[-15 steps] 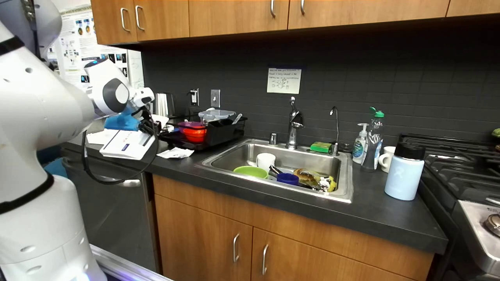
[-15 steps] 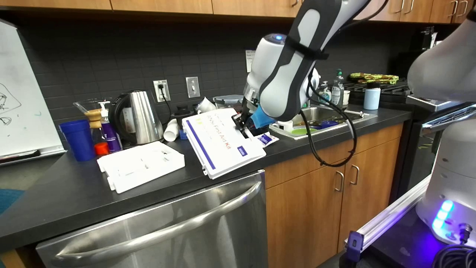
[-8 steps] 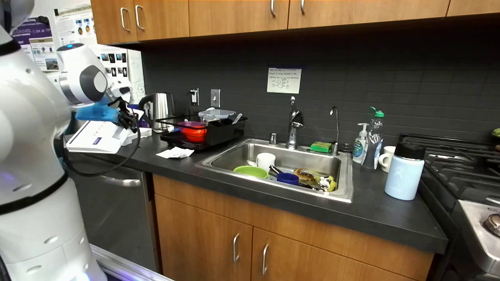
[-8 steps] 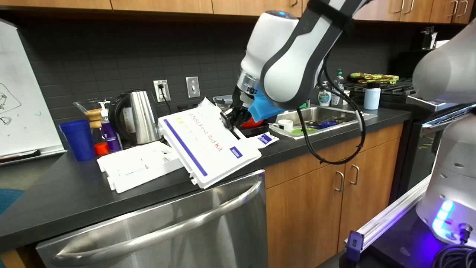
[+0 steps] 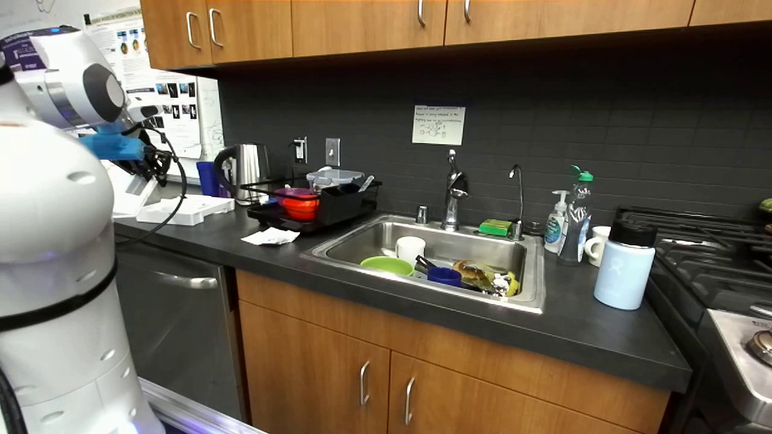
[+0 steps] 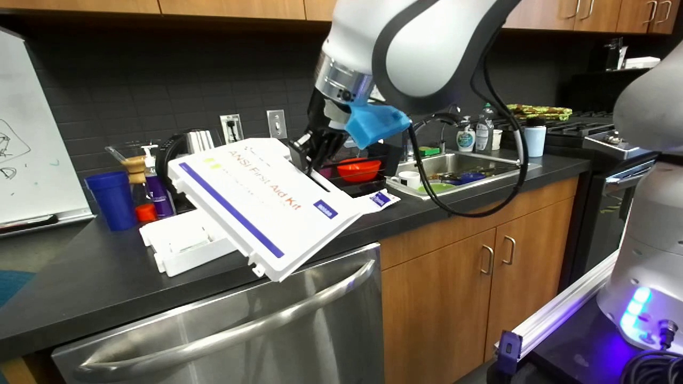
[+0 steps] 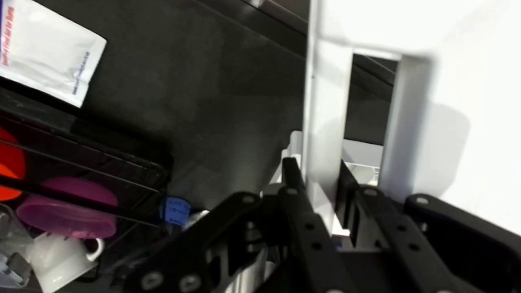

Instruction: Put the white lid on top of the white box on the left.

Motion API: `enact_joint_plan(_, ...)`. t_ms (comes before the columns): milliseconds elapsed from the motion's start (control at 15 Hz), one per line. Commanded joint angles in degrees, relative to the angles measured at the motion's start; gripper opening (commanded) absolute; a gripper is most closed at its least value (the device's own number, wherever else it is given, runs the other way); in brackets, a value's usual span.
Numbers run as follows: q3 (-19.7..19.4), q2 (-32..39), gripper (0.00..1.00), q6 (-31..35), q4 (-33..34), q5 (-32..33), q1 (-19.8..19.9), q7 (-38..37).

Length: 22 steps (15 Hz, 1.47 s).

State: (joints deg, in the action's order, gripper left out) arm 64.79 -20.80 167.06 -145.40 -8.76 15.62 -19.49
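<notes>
Fingers [image 7: 292,179] pinched narrow on handle [image 7: 327,114] of white First Aid Kit lid [image 6: 261,200] — lid tilted, aloft, partly hiding white box [image 6: 200,257] in exterior view — box on tabletop [image 6: 104,272], near blue cup [image 6: 112,200]

White rectangular plastic lid [image 6: 261,205], L of ctr in an exterior view: "ANSI First Aid Kit". Flat white packet [image 7: 49,53], upper L of wrist view: red "First Aid for Burns". Other txt too small/blurred.
</notes>
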Motion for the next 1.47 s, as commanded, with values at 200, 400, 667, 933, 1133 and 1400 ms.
enact_joint_plan(200, -10.82, 1.40, 0.06, -5.86, 7.50, 6.24, -10.55, 1.06)
enact_joint_plan(400, -13.81, 3.25, 0.06, -7.92, 10.68, 9.18, -12.64, 1.95)
enact_joint_plan(667, -15.64, 6.51, 0.06, -11.13, 14.47, 14.28, -14.27, 3.04)
enact_joint_plan(933, -13.10, 9.41, 0.06, -13.45, 17.87, 15.89, -12.86, 7.10)
enact_joint_plan(1133, -11.84, 11.98, 0.06, -15.17, 20.11, 17.15, -12.31, 9.68)
enact_joint_plan(1400, -9.98, 15.56, 0.06, -16.82, 22.36, 22.69, -11.05, 9.36)
